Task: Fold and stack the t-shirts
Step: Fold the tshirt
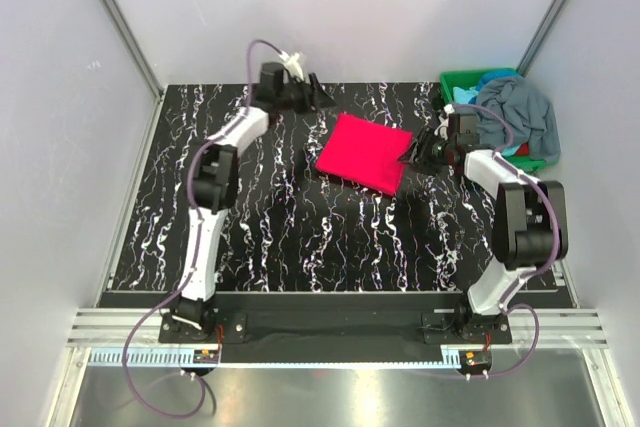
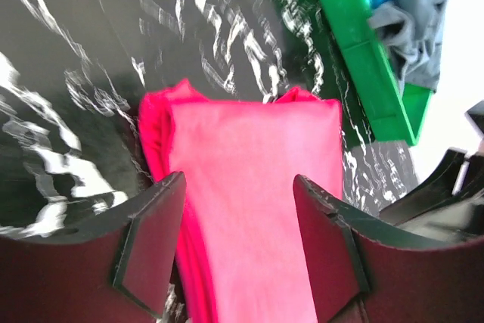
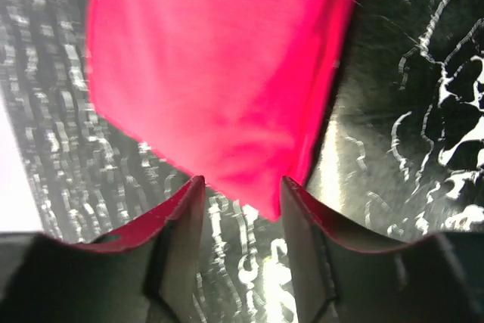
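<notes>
The magenta t-shirt (image 1: 365, 152) lies folded into a neat rectangle near the middle of the tabletop (image 1: 280, 237), a little toward the far right. Its layers are flat and lined up, so this one looks finished and well placed to be the base of the stack. The right pincer (image 3: 242, 183) sits low at the shirt's right corner with its jaws apart. The corner tip pokes into the gap but nothing is pinched, so the fold holds its shape on its own. The left pincer (image 2: 238, 187) hangs near the far left corner, also spread wide and empty, with the cloth showing below between its fingers rather than caught in them. The grey-blue t-shirt (image 1: 520, 112) is heaped over the green bin (image 1: 455, 79) at the far right, with the teal t-shirt (image 1: 466, 95) tucked beneath it, both unfolded. By my reckoning the right arm is best placed to fetch the next one, since it is just beside the bin
</notes>
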Controlling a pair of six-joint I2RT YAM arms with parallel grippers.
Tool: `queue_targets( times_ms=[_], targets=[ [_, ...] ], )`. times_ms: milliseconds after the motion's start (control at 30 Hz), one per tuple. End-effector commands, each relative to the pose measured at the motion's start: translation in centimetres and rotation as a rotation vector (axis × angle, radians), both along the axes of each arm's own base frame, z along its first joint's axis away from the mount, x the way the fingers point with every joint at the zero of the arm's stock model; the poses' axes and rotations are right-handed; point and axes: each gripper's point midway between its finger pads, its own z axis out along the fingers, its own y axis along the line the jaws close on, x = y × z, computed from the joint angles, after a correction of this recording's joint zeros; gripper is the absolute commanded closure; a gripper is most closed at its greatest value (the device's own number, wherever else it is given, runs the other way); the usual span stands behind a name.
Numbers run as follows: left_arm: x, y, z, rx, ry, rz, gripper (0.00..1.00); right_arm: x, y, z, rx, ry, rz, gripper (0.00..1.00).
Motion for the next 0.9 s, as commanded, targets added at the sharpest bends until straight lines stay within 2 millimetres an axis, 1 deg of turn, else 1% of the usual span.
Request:
queue_targets(
  times_ms=[0, 33, 67, 100, 133, 167, 200, 233, 300, 333, 400, 433, 500, 533, 600, 667, 733, 767, 800, 867],
  targets=[
    [-0.5, 4.5, 9.5, 0.111, -0.268, -0.045, 0.35, -0.7, 0.1, 3.8, 0.014, -0.057, -0.006, 0.47],
    [-0.8, 4.8, 9.0, 0.117, -0.249, -0.049, 0.34, -0.8, 0.2, 4.6, 0.018, -0.075, -0.006, 0.46],
    [-1.4, 4.7, 8.4, 0.110, -0.224, -0.069, 0.34, -0.9, 0.3, 4.9, 0.031, -0.075, -0.009, 0.42],
    [-2.2, 4.5, 6.9, 0.107, -0.181, -0.083, 0.34, -0.9, 0.4, 5.3, 0.039, -0.081, -0.007, 0.41],
    [-2.8, 4.1, 6.0, 0.109, -0.161, -0.099, 0.34, -0.9, 0.6, 5.9, 0.048, -0.090, -0.007, 0.39],
    [-3.5, 3.3, 5.2, 0.118, -0.153, -0.116, 0.34, -1.0, 0.6, 6.1, 0.054, -0.090, -0.004, 0.34],
    [-3.9, 2.9, 4.4, 0.135, -0.153, -0.129, 0.34, -0.9, 0.7, 6.6, 0.059, -0.097, -0.004, 0.32],
    [-4.4, 2.7, 3.1, 0.147, -0.130, -0.136, 0.34, -0.8, 0.8, 7.4, 0.063, -0.114, 0.000, 0.29],
    [-4.8, 2.2, 1.7, 0.161, -0.108, -0.144, 0.34, -1.1, 0.8, 8.3, 0.060, -0.124, 0.005, 0.24],
    [-5.0, 2.2, 1.2, 0.164, -0.095, -0.143, 0.34, -1.1, 0.7, 9.3, 0.055, -0.150, 0.007, 0.24],
    [-5.2, 2.3, 0.3, 0.175, -0.082, -0.142, 0.34, -1.3, 0.6, 9.9, 0.049, -0.161, 0.008, 0.22],
    [-5.2, 2.4, -0.2, 0.184, -0.076, -0.139, 0.34, -1.6, 0.5, 10.6, 0.044, -0.181, 0.011, 0.21],
    [-5.5, 2.4, -1.2, 0.204, -0.064, -0.142, 0.34, -1.8, 0.5, 10.9, 0.043, -0.188, 0.011, 0.20],
    [-5.6, 2.5, -2.0, 0.211, -0.048, -0.143, 0.34, -2.0, 0.5, 11.1, 0.043, -0.191, 0.011, 0.19],
    [-5.8, 2.4, -2.8, 0.215, -0.034, -0.153, 0.35, -1.9, 0.5, 11.2, 0.043, -0.197, 0.013, 0.19],
    [-6.0, 1.8, -3.8, 0.226, -0.021, -0.165, 0.35, -1.9, 0.5, 11.3, 0.046, -0.196, 0.012, 0.19],
    [-6.4, 1.6, -4.8, 0.242, -0.005, -0.177, 0.36, -1.9, 0.5, 11.3, 0.046, -0.195, 0.010, 0.20],
    [-6.6, 1.4, -5.5, 0.256, 0.004, -0.180, 0.36, -1.9, 0.5, 11.3, 0.046, -0.198, 0.012, 0.20],
    [-6.6, 1.3, -5.8, 0.262, 0.005, -0.181, 0.36, -1.9, 0.5, 11.3, 0.046, -0.198, 0.012, 0.19],
    [-6.6, 1.0, -6.6, 0.271, 0.018, -0.177, 0.39, -1.9, 0.5, 11.4, 0.045, -0.199, 0.011, 0.20]
  ],
)
